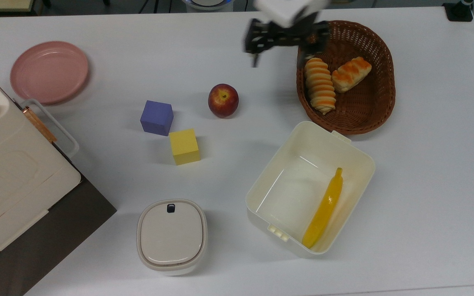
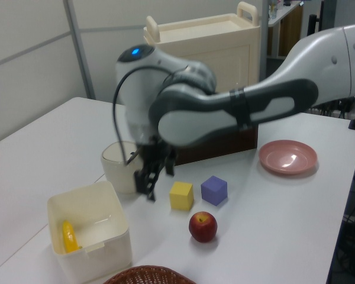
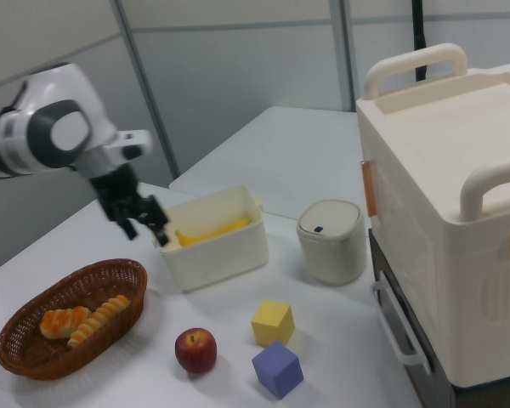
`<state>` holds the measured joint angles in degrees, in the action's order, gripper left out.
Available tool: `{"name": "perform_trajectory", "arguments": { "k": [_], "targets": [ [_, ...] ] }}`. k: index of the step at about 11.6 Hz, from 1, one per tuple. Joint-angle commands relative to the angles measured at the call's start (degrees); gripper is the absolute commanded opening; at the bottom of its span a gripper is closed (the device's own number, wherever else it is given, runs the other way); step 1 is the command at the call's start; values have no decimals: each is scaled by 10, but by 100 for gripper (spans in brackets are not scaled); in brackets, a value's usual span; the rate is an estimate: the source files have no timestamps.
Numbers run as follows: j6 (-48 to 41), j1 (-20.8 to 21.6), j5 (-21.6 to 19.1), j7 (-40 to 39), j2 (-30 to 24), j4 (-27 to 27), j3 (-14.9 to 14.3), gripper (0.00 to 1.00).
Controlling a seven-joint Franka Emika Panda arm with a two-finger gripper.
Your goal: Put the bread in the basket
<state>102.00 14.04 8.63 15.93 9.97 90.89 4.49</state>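
Two loaves: the bread (image 1: 320, 85), long and narrow-striped, lies inside the basket (image 1: 379, 111), touching the stubbier broad-striped roll (image 1: 351, 74) beside it.
Task state: judged from how the bread lies, the placing looks done; nothing of the loaf overhangs the basket's rim.
Why it rests so: the bread lies lengthwise along the basket's wall on the top view's left, probably because the curved wicker floor settles a long loaf against the side.
Claw: the claw (image 1: 283, 48) is spread wide and carries nothing; it hangs in the air at the basket's rim on the top view's left, partly over bare worktop (image 1: 426, 185).
Near the basket: the cream box (image 1: 261, 185) stands just beside the basket toward the top view's bottom, a yellow banana (image 1: 323, 209) lying in it.
Further from the basket: the apple (image 1: 223, 100), purple cube (image 1: 156, 117) and yellow cube (image 1: 184, 146) sit well apart from the basket on the top view's left.
Far from the basket: the pink plate (image 1: 49, 71), lidded pot (image 1: 171, 235) and cream cabinet (image 3: 446, 195).
In the way: nothing lies between claw and basket; the apple is the nearest thing under any sweep away from the basket.
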Motion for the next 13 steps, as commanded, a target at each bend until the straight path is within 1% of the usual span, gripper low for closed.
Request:
{"name": "perform_trajectory", "arguments": {
  "k": [1,2,3,5,7,8,10,13],
  "targets": [
    [-24,-7,-14,-84,-30,9,-84,100],
    [-25,-26,-25,-87,-39,9,-92,100],
    [-31,-47,-29,-87,-45,10,-94,100],
    [-63,-85,-35,-98,-56,9,-91,100],
    [-72,-115,-61,-100,-68,9,-84,100],
    [-78,-120,-69,-100,-73,9,-84,100],
    [-90,-128,-70,-100,-80,8,-83,100],
    [-90,-124,-70,-100,-80,8,-84,100]
  ]
}}
